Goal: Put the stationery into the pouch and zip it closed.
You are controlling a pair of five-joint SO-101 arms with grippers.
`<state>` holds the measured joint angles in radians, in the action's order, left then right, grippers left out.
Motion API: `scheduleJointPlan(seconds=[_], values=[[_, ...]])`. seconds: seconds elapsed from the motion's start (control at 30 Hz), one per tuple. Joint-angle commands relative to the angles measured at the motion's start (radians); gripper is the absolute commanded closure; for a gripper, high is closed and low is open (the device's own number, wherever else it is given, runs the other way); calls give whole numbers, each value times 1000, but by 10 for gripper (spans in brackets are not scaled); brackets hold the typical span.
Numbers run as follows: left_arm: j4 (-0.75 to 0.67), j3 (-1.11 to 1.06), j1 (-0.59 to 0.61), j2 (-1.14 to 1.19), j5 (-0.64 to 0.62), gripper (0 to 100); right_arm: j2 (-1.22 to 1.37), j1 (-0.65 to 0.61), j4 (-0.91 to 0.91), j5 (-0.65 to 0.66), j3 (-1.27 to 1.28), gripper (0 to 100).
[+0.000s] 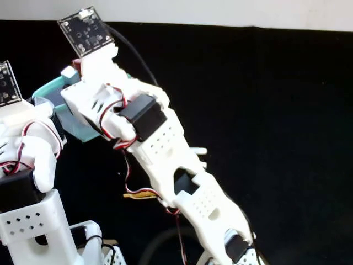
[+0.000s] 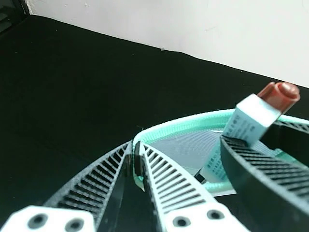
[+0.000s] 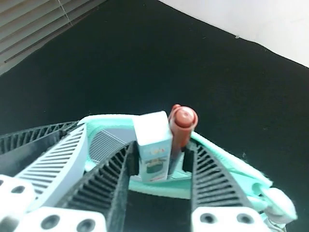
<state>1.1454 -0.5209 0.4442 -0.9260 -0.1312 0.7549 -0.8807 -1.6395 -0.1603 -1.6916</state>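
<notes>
Closest in the left wrist view, the left gripper [image 2: 135, 163] has its jaws shut narrow on the mint-green rim of the pouch [image 2: 183, 126], pinching the edge where it curves. The pouch mouth stands open, with a grey ribbed lining showing inside.

Just beyond, the right gripper [image 3: 161, 151] has its jaws closed on two pieces of stationery held side by side and touching: a small pale box [image 3: 154, 145] and a red-brown pen [image 3: 182, 123] with a rounded cap. Both stand nearly upright over the pouch mouth, and in the left wrist view the box [image 2: 251, 121] reaches down into the opening while the pen cap [image 2: 280, 94] sticks up above it.

From the high view, the pouch [image 1: 49, 88] is held up over the far left of the black tabletop [image 1: 265, 110]. A white wall [image 2: 193, 24] runs along the tabletop's far edge.
</notes>
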Motion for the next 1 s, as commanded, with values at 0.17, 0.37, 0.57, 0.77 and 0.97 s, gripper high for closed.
scheduleJointPlan(seconds=[0.17,0.37,0.57,0.77,0.97], values=[[11,-4,25,15,9,994,-47,-1,-22,14,-76,848],[11,-4,25,15,9,994,-205,-1,-22,14,-76,848],[11,-4,24,15,9,994,-255,-1,-39,14,-76,848],[11,-4,22,15,9,994,-255,-1,-44,14,-76,848],[11,-4,19,15,9,994,-259,1,-101,14,-76,848]])
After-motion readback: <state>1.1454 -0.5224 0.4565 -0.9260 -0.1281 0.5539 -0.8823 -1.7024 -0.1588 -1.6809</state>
